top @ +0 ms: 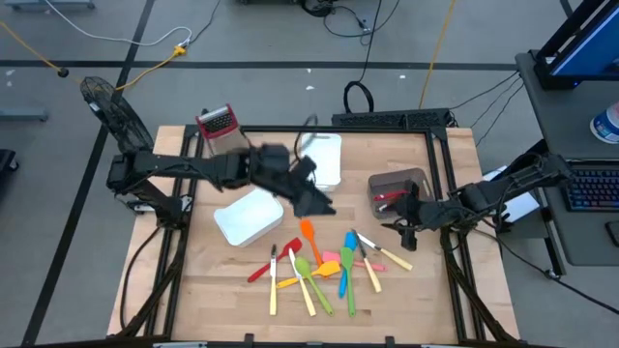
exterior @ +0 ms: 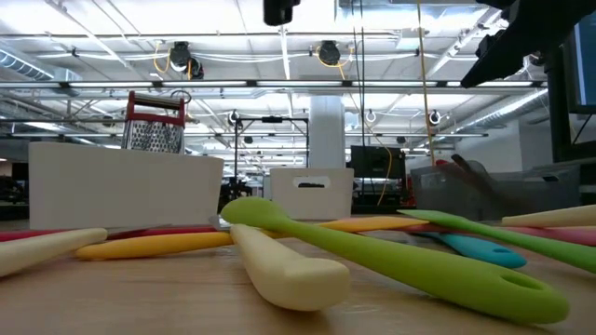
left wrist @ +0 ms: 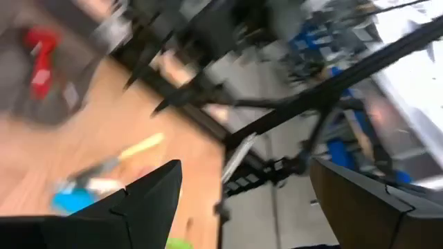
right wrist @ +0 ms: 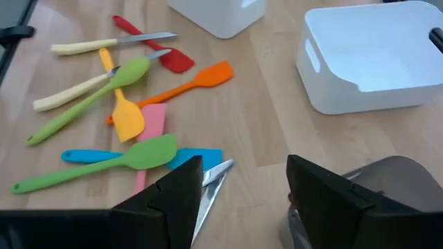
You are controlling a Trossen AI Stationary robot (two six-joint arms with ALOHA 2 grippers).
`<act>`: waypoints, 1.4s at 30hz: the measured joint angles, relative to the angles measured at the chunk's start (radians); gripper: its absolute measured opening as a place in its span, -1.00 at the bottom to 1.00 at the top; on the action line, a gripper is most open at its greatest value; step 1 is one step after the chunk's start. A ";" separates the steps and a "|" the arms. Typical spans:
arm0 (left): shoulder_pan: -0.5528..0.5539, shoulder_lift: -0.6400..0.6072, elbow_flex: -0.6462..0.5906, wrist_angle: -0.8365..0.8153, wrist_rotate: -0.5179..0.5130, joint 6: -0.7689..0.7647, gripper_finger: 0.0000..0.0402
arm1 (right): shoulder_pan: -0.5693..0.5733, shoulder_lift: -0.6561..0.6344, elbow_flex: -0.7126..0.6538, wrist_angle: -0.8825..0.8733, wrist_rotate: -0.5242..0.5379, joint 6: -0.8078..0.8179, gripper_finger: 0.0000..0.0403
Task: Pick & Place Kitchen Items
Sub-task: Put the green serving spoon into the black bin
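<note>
- Most of the kitchen items (top: 324, 266) lie loose in a scattered cluster on the wooden tabletop (top: 406, 290), near its front edge: an orange spatula (right wrist: 181, 86), two green spoons, a blue spatula, a pink and a yellow one, cream-handled knives and a red piece.
- A red utensil (top: 389, 196) already lies inside the grey bin (top: 398, 189) on the right side, so the sorting appears barely begun; nearly everything is left to move.
- The white bin (top: 249, 217) just behind the cluster looks empty, as does a second white bin (top: 327, 159) farther back.
- The right gripper (top: 407, 224) hovers between the grey bin and the cluster, fingers apart and holding nothing.
- The left gripper (top: 311, 198) hangs above the tabletop near the white bin, spread wide and empty.
- A box grater (top: 218, 123) stands at the back left corner.
- The left wrist view is smeared, so little there reads clearly.
- The grey bin's full contents are hard to make out.
- The low view shows the nearest utensils, with the bins and grater behind.
</note>
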 joint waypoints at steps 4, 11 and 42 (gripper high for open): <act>-0.090 0.000 0.000 -0.094 -0.126 -0.092 0.61 | 0.012 0.000 0.000 0.016 0.000 -0.007 0.01; -0.242 0.004 0.000 -0.153 -0.384 -0.321 0.61 | 0.014 0.000 0.000 0.037 0.001 -0.076 0.00; -0.486 0.248 0.000 -0.179 -0.697 -0.941 0.61 | 0.013 -0.250 0.000 0.039 -0.029 -0.226 0.00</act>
